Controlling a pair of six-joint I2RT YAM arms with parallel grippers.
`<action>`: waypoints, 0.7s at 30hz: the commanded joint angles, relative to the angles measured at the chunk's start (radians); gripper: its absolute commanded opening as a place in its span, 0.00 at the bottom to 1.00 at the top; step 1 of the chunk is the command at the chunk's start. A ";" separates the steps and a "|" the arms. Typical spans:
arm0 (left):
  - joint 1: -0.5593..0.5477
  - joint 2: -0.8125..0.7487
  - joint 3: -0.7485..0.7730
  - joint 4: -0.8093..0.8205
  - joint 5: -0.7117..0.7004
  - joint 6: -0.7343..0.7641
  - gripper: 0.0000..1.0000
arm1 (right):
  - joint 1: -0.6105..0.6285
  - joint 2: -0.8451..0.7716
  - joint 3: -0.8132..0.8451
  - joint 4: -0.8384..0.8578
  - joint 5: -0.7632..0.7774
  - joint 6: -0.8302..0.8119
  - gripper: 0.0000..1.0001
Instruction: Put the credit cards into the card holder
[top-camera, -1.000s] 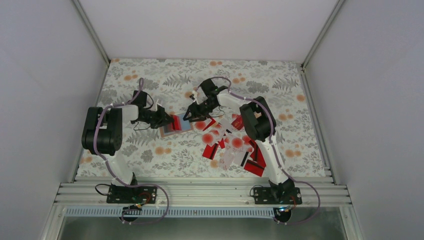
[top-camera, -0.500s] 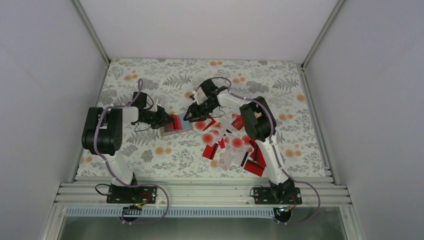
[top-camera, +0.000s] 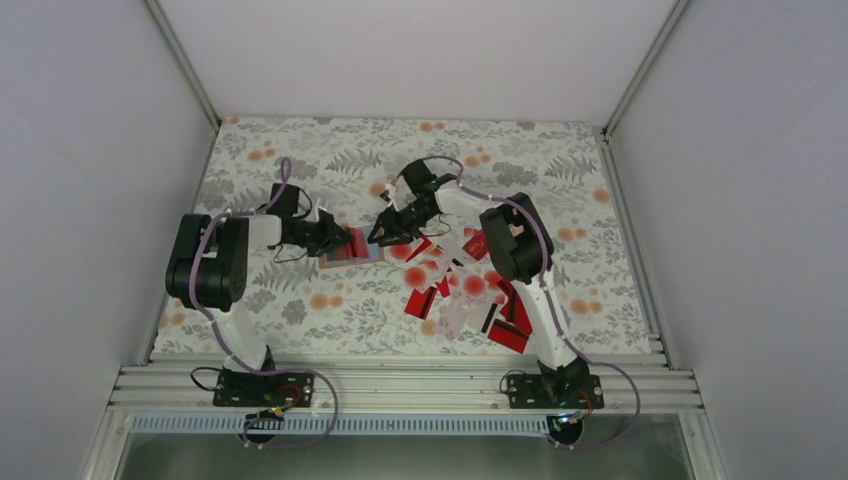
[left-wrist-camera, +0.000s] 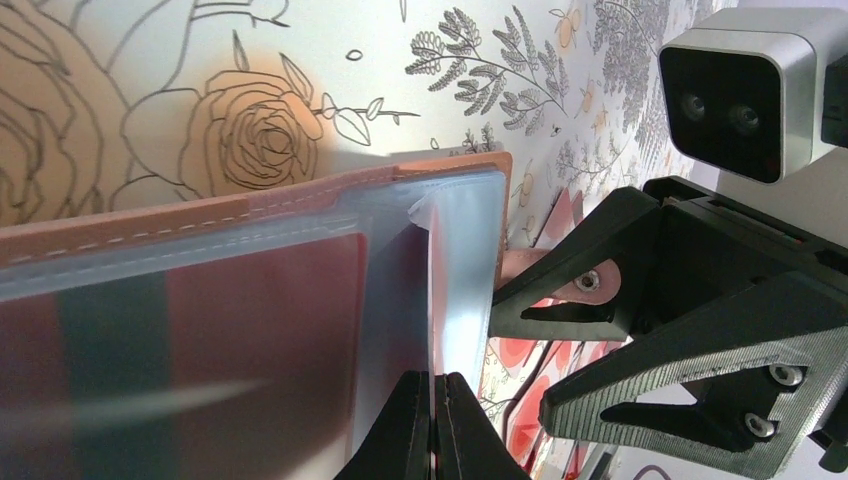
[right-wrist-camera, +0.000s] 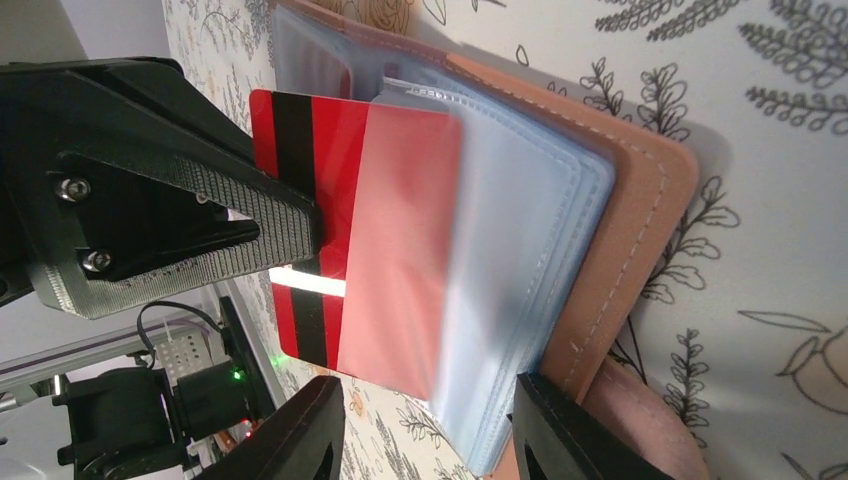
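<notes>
The tan card holder (top-camera: 352, 250) lies open on the floral mat between the two arms, its clear sleeves (right-wrist-camera: 520, 250) fanned out. My left gripper (left-wrist-camera: 433, 385) is shut on the edge of a red credit card and slides it into a clear sleeve. This card has a black stripe (right-wrist-camera: 310, 200) and sits partly inside the sleeve. My right gripper (right-wrist-camera: 430, 430) is open, with one finger on each side of that card and the sleeves and no grip visible. More credit cards (top-camera: 465, 290), red and white, lie in a heap to the right.
The right arm's fingers (left-wrist-camera: 700, 370) hang close to the holder's right edge in the left wrist view. The mat's (top-camera: 300, 310) side rails and the metal rail (top-camera: 400, 385) at the near edge bound the work area.
My left gripper has shifted slightly right with the red card, and the holder lies a little flatter. The right gripper has stayed over the holder's right edge.
</notes>
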 joint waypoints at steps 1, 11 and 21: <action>-0.023 0.020 0.004 0.042 -0.003 -0.017 0.02 | 0.015 0.004 -0.049 -0.062 0.046 -0.005 0.44; -0.035 0.058 0.080 -0.095 -0.023 0.115 0.02 | 0.015 -0.005 -0.061 -0.052 0.052 -0.002 0.43; -0.035 0.055 0.137 -0.186 -0.087 0.174 0.31 | 0.015 -0.025 -0.075 -0.044 0.065 0.005 0.43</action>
